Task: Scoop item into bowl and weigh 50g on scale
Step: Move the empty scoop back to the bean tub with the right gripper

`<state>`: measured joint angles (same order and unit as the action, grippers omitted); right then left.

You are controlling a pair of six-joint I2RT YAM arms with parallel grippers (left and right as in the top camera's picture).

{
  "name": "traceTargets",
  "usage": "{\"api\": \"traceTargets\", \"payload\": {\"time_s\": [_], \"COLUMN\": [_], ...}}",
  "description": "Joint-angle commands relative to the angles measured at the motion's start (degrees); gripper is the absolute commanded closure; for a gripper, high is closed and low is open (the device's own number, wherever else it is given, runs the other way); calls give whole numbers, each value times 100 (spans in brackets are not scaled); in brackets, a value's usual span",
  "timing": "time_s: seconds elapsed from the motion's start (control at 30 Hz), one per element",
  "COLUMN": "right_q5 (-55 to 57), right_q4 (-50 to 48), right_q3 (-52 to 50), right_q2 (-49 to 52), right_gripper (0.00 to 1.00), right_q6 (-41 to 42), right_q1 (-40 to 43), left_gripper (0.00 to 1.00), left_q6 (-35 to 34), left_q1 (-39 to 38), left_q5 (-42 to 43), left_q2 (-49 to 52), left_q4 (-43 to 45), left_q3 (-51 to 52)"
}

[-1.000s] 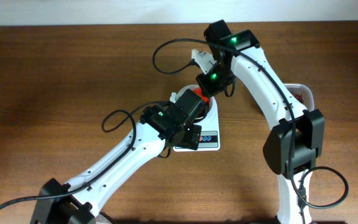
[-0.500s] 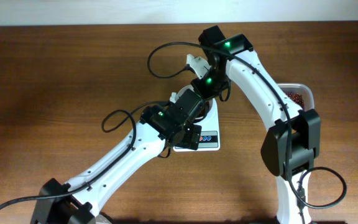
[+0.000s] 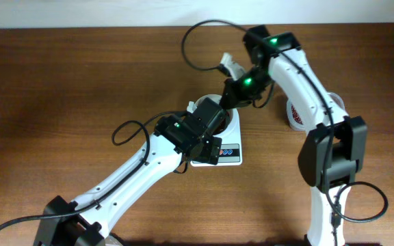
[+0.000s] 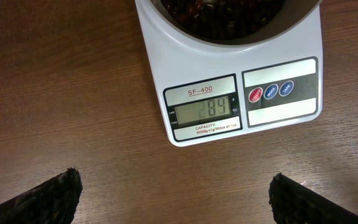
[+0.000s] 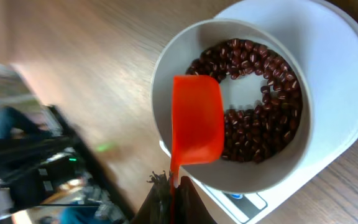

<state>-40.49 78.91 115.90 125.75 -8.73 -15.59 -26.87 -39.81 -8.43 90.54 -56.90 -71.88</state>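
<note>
**Weighing station.** A white bowl [image 5: 166, 68] of red-brown beans [image 5: 272, 118] stands on the scale [image 4: 278, 56], filling its far half. The right end effector [image 5: 173, 194] is clamped on an orange scoop [image 5: 196, 118] held over the beans in the bowl. The left end effector [image 4: 179, 199], fingers spread wide and holding nothing, hangs above bare counter [image 4: 73, 93] off the scale's 6 o'clock edge.

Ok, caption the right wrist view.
Close-up: orange plastic scoop over round white bowl of red-brown beans on flat white scale.
</note>
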Motion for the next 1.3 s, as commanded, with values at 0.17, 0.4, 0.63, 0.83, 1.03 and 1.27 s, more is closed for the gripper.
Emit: {"api": "traceTargets", "payload": {"time_s": [0.17,0.4,0.63,0.83,1.03,1.27], "right_q5": [-863,-866,-866,-868,-1604,-1692], "right_q4": [136,212,295,343,994,1073], "right_q3": [-59,-44,-44,81,326,345], "right_q2": [85,83,-20,-70,-81,-79], "right_gripper": [96,96,96,96,96,96], "right_q6": [22,0,0,0,-348,-345], "right_q1": [518,518,518,518,833,2319], "left_gripper": [1,1,1,1,1,1], "left_q6": [-28,-28,-28,-28,-28,-28], "left_q1": [-17,-15,-15,-15,-17,-15], "left_q5": [-61,-61,-61,-61,-61,-61], "left_q2": [-26,-26,-26,-26,-26,-26], "left_q4": [7,9,7,7,9,7], "left_q3": [39,39,39,39,39,39]}}
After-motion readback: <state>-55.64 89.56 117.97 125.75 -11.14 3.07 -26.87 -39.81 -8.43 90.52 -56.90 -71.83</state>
